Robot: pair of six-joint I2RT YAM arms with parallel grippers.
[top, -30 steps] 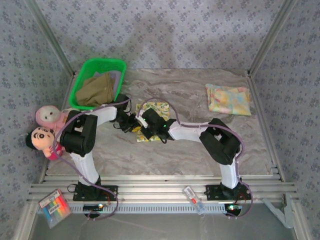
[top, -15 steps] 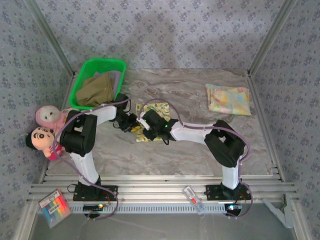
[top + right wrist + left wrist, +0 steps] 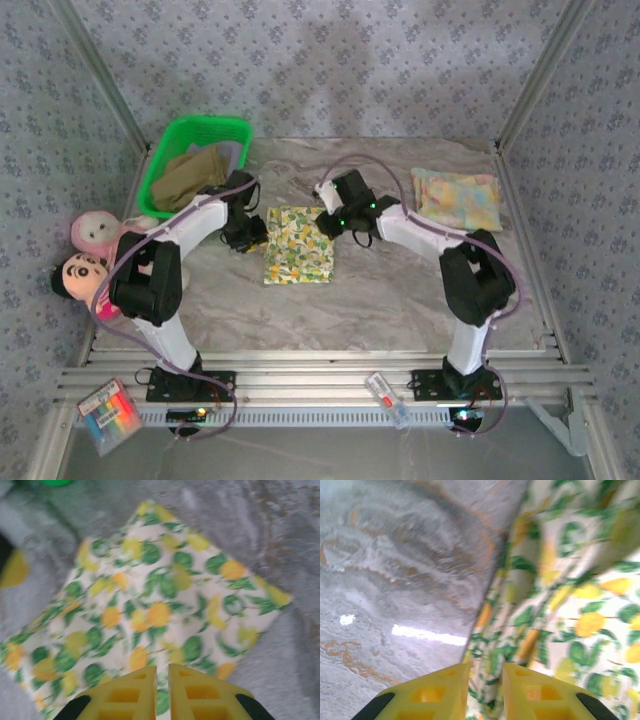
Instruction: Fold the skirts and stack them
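- The yellow-green floral print cloth skirt (image 3: 299, 245) lay flat at the middle of the marbled grey tabletop (image 3: 400, 290), its long axis running near to far
- It sat between my arms: left gripper (image 3: 248, 234) just beside its far-left edge, right gripper (image 3: 333, 224) at its far-right corner
- Right gripper was clenched on nothing; the left stood nearly closed at the hem, and I could not tell whether it pinched cloth
- The folded pastel pink-yellow-blue skirt (image 3: 457, 198) lay well to the right, so I judged the right arm nearer for stacking
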